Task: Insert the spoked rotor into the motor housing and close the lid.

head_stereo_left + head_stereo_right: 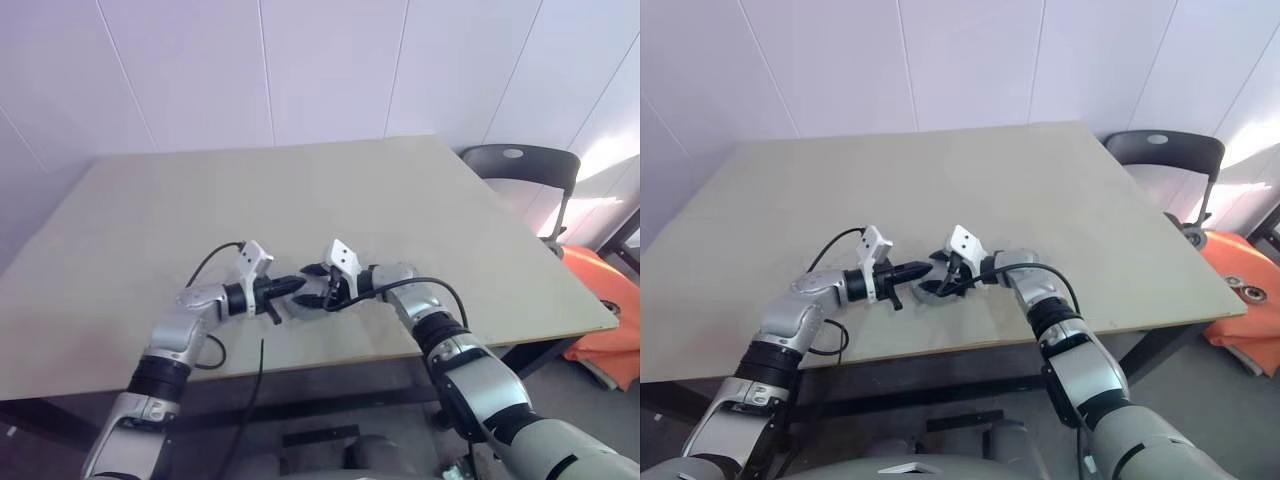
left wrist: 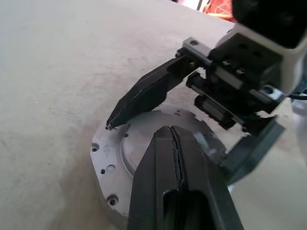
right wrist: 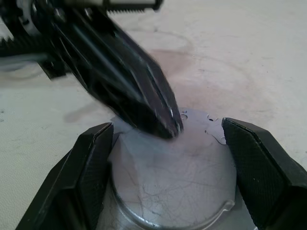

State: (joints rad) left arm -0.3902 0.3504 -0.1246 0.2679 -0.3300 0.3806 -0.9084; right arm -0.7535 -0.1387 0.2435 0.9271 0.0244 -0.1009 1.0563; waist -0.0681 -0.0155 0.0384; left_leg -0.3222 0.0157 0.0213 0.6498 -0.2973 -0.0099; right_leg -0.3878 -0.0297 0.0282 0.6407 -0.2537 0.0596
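Lid, the flat round grey metal disc (image 3: 177, 182), already sits on the housing's pale flanged base (image 2: 103, 163) near your edge of the big beige table (image 1: 300, 200), so you look to be at the closing step. Your right gripper (image 3: 168, 172) grips the disc by its sides, steadying it; your left gripper (image 2: 171, 143), shut and empty, hovers over the smooth, faintly scratched top. Next, press straight down

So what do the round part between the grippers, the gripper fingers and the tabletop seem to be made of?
Round part: probably bare metal, pale grey, satin sheen with fine scratches, and small holes in its flange.
Right gripper fingers: matt black, likely plastic or rubber, with cross-hatched pads.
Left gripper: smooth black.
Table: matt beige, perhaps laminate.
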